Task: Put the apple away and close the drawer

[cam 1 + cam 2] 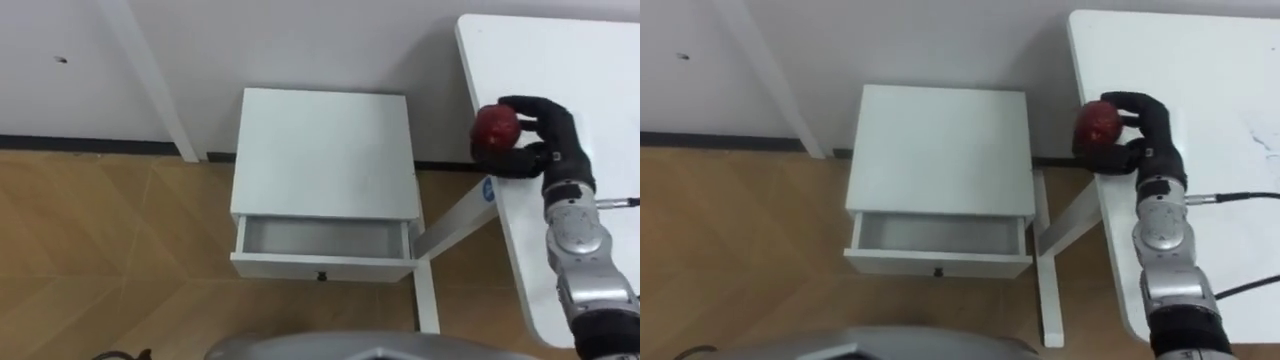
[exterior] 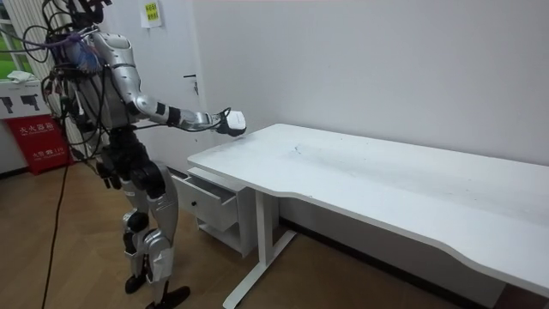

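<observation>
Low beside the robot's hip, left hand [image 2: 109,176]: hangs idle in the room view; its state cannot be told.
Cabinet [image 1: 322,150]: white, against the wall, just beside the table leg.
Drawer [image 1: 325,240]: pulled partly out toward the robot, with nothing in the part that shows; small dark knob [image 1: 322,275] at the middle of its front.
Apple [image 1: 495,126]: red, at the table's left edge, not yet in the drawer; whether it is lifted clear of the top cannot be told.
Right hand [image 1: 548,140]: fingers and thumb curled round the apple from its right side.
Table [image 1: 580,60]: white, otherwise bare.
Step in hand: carrying the apple to the drawer. This probably goes best with a firm hold across the gap and a release low over the drawer's middle, since a round fruit may roll. Pushing the front shut should follow.
</observation>
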{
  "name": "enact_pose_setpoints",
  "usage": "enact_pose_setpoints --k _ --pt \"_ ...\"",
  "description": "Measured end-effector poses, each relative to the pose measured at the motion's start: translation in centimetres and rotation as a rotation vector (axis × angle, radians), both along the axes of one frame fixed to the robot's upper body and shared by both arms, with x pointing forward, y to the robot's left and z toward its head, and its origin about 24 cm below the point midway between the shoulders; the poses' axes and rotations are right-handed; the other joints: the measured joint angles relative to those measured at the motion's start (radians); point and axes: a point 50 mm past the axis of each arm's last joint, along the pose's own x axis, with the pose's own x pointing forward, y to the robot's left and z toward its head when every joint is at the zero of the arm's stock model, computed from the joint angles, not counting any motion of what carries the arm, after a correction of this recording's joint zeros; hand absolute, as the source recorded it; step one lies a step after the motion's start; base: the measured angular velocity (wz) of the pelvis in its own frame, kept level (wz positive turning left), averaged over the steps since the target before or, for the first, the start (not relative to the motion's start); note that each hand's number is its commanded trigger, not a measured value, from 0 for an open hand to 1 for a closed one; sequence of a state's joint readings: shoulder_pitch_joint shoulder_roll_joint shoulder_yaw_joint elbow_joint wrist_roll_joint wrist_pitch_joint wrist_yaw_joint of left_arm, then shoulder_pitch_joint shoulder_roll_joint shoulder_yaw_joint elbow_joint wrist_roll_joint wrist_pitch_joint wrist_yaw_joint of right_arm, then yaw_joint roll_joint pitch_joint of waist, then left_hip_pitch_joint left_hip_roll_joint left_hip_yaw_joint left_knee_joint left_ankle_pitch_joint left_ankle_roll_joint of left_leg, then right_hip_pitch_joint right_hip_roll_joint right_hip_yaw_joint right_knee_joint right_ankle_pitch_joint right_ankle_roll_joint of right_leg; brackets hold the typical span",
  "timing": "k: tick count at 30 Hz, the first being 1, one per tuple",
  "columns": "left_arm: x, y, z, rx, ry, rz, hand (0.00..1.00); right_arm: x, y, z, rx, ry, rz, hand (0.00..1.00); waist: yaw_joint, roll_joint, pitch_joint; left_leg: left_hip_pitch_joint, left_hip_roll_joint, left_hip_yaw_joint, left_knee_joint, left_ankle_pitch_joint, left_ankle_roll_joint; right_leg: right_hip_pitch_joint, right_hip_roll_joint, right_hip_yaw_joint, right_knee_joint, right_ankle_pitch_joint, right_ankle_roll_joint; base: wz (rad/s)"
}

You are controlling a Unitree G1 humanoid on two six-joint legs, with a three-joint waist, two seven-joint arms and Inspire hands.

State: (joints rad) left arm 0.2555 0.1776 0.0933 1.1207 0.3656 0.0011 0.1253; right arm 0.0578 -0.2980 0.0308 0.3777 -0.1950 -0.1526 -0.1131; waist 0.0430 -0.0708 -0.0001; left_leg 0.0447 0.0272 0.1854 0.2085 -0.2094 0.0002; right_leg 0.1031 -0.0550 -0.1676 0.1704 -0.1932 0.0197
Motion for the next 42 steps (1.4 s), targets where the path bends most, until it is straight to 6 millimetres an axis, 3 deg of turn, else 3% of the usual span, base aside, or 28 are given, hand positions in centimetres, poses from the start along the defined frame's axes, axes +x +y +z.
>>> enact_pose_setpoints --k 4,10,16,24,28,42 --pt "1.4 -0.5 -0.1 -0.011 -0.02 -0.045 0.0 0.1 3.3 -0.4 0.022 0.052 0.177 1.0 0.024 0.015 0.0078 -0.013 -0.002 -0.009 0.006 0.0 0.0 -0.006 -0.002 -0.007 0.0 0.0 0.0 0.05" --pt "2.5 -0.8 -0.2 -0.017 -0.033 -0.071 0.0 0.0 7.0 -0.5 0.03 0.075 0.348 1.0 0.048 0.022 0.0055 -0.039 -0.003 -0.026 0.015 0.002 0.002 -0.021 -0.004 -0.032 -0.001 0.0 0.0 0.11" --pt "3.1 -1.3 -0.3 -0.023 -0.03 -0.114 0.0 -0.2 9.1 -0.6 0.017 0.108 0.465 1.0 0.072 0.02 0.005 -0.06 -0.009 -0.049 0.015 0.005 0.005 -0.036 -0.008 -0.049 -0.002 0.0 0.0 0.07" --pt "4.2 -1.8 -0.2 -0.035 -0.063 -0.147 0.0 -0.5 10.6 -1.0 -0.009 0.139 0.544 1.0 0.072 0.023 0.0082 -0.095 -0.01 -0.066 0.028 0.005 0.005 -0.055 -0.008 -0.059 -0.003 0.0 0.001 0.08" --pt "4.9 -1.9 0.0 -0.035 -0.089 -0.159 0.0 -1.4 11.2 -2.1 -0.028 0.224 0.594 1.0 0.073 0.023 0.0089 -0.105 -0.01 -0.068 0.032 0.006 0.005 -0.063 -0.008 -0.064 -0.002 0.0 0.001 0.01" --pt "5.2 -2.1 0.0 -0.039 -0.097 -0.198 0.0 -2.4 11.1 -3.4 -0.053 0.302 0.624 1.0 0.066 0.015 0.0122 -0.115 -0.015 -0.077 0.033 0.006 0.007 -0.067 -0.012 -0.079 -0.002 0.001 0.001 0.02"
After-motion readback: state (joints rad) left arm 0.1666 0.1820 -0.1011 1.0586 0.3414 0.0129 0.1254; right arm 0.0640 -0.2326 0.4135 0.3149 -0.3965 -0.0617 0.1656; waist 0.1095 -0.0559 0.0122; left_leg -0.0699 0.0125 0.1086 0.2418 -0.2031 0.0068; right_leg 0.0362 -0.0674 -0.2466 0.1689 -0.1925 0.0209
